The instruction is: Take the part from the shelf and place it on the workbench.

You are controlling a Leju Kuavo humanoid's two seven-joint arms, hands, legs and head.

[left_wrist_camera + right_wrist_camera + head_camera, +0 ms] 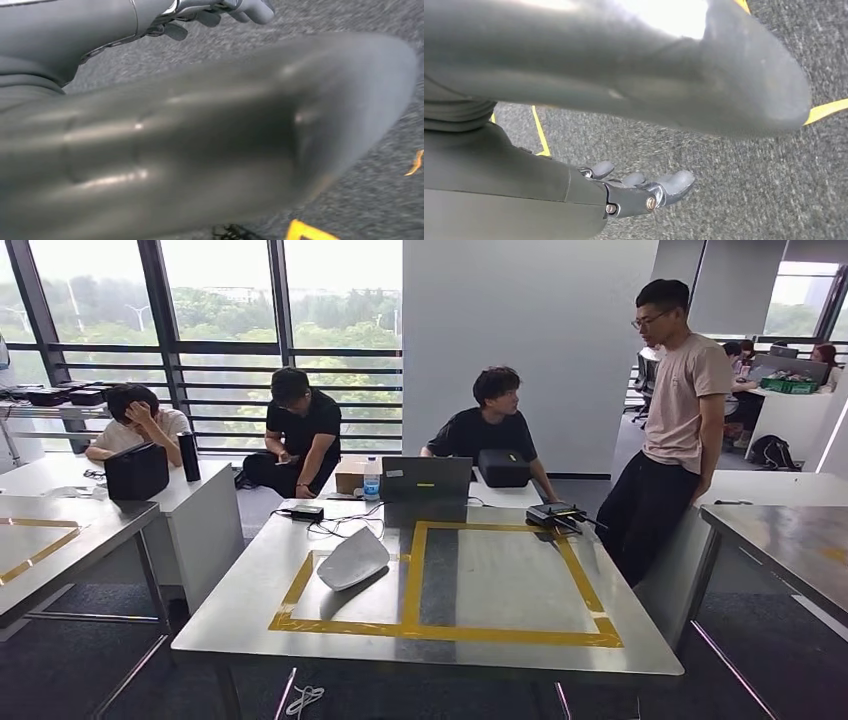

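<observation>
grey part (pixel 352 559) lies on the workbench (pixel 520 585), well ahead of your left hand (pixel 220 12) and right hand (pixel 639 192), both empty, fingers apart.

An open office that doubles as a robotics test room — grey carpet, floor-to-ceiling windows (pixel 215 340) at 11 o'clock looking onto trees, a white partition wall (pixel 525 340) at 12. Metal workbenches stand around; the central workbench (pixel 430 590) carries a rectangle of yellow tape (pixel 415 630), a laptop (pixel 425 478), cables and a water bottle (pixel 372 480). Seated people (pixel 300 430) work behind it — more desks (pixel 790 390) with people lie at 2 o'clock.
</observation>
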